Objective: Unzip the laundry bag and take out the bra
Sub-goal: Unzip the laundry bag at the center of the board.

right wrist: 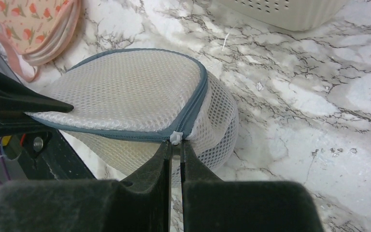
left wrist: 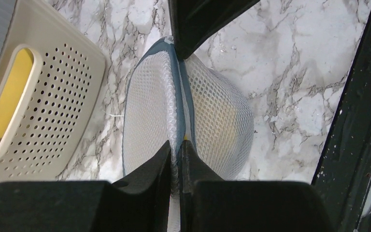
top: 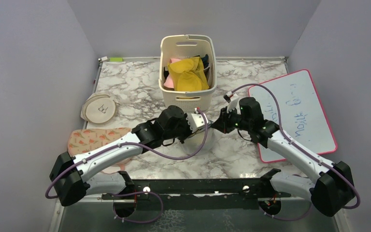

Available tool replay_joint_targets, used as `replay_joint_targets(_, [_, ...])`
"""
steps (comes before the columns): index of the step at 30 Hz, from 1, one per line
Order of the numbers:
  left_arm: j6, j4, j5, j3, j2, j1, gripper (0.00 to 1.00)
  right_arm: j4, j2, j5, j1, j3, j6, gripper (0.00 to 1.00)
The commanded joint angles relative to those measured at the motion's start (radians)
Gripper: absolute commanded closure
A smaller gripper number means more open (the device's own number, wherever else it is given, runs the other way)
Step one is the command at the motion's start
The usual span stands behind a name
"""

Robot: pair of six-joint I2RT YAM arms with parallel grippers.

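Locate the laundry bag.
Top view: laundry bag at table centre, just in front of the cream basket, zip rim pinched by left gripper and right gripper.

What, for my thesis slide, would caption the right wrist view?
Right end effector pinching the white zip pull of the mesh laundry bag on a marble table.

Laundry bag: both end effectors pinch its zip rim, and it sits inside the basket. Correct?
No. The laundry bag sits on the marble table beside the basket, not inside it; the left wrist view shows this. The left end effector and right end effector do pinch its zip rim.
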Motion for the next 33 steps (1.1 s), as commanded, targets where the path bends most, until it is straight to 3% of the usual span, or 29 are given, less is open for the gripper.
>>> replay_joint_targets(1, [-0.001,-0.036,0.029,-0.026,-0.061,-0.002,1.00,-0.004,0.007,0.132,-0.014,0.025,-0.008,0.99])
replay_joint_targets(3, [-0.061,-0.034,0.020,-0.022,-0.056,-0.001,0.97,0.015,-0.002,0.075,-0.013,0.022,-0.027,0.99])
replay_joint_targets(6, [-0.157,-0.016,0.021,-0.013,-0.030,-0.001,0.81,0.048,-0.026,-0.033,-0.013,0.010,-0.066,0.99])
replay_joint_targets(10, [-0.225,0.033,0.038,-0.010,0.015,-0.002,0.77,0.103,-0.035,-0.161,-0.013,-0.012,-0.076,0.99])
replay_joint_targets(17, [-0.273,0.124,0.046,0.026,0.072,-0.002,0.55,0.091,-0.018,-0.229,-0.013,-0.002,-0.077,0.99])
replay_joint_targets(24, [-0.289,0.176,0.043,0.088,0.150,-0.002,0.57,0.109,-0.007,-0.278,-0.012,-0.004,-0.062,0.99])
replay_joint_targets(27, [-0.283,0.166,0.029,0.109,0.175,-0.002,0.70,0.110,-0.008,-0.287,-0.012,-0.004,-0.051,0.99])
replay_joint_targets(33, [-0.239,0.141,0.010,0.112,0.174,-0.002,0.84,0.097,0.000,-0.284,-0.012,0.011,-0.053,0.99])
